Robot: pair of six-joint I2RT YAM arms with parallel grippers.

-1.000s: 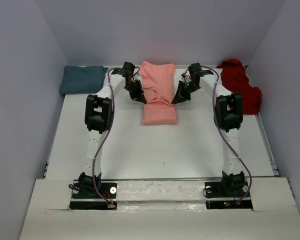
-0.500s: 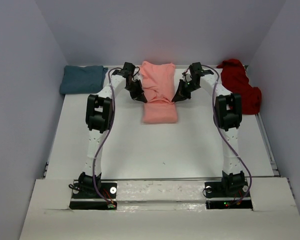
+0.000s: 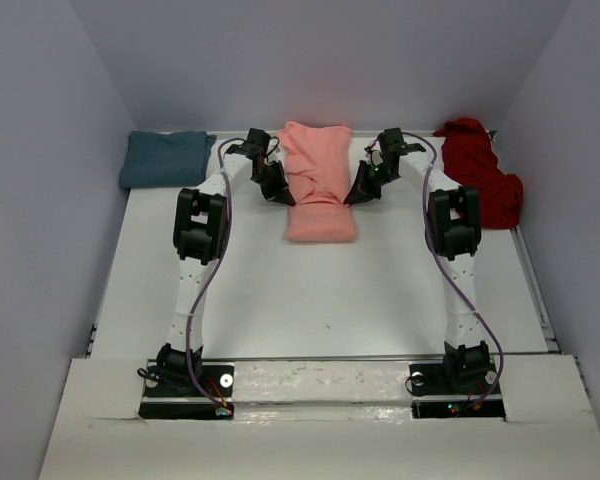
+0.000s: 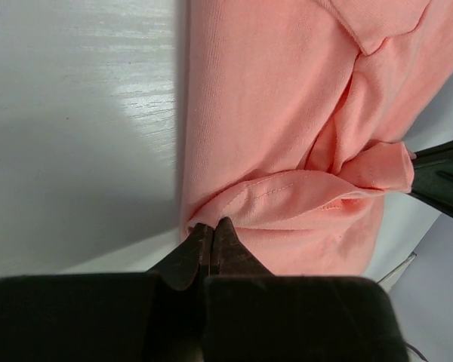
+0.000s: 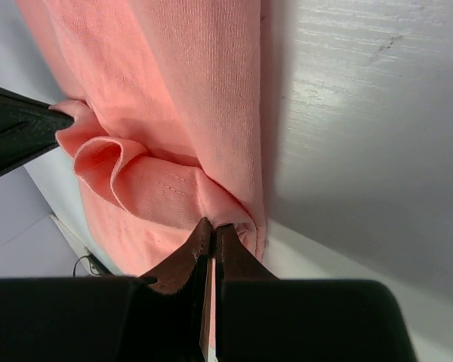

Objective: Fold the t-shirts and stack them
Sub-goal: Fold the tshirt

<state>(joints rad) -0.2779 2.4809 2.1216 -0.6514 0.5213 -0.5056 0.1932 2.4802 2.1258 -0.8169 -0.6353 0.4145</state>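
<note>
Both are pinching now: left gripper [image 3: 277,190] and right gripper [image 3: 360,190] clamped tight on the salmon-pink shirt [image 3: 318,215], at 12 o'clock on the counter [image 3: 330,300]. Mid-fold, I'd say. Next, carry that hem over level, then release flat.

Out at the middle of the far half of the white flat desk [image 3: 320,300] lies the salmon-pink folded cotton t-shirt [image 3: 318,195], its length running from near to far. The left hand [image 3: 278,193] is pinched onto its left edge and the right hand [image 3: 358,193] onto its right edge, facing each other across it about midway along. Well off to the left, in the far-left corner, sits the teal folded cotton t-shirt [image 3: 165,158], and the dark red crumpled cotton t-shirt [image 3: 482,182] lies far right, against the right wall.
</note>
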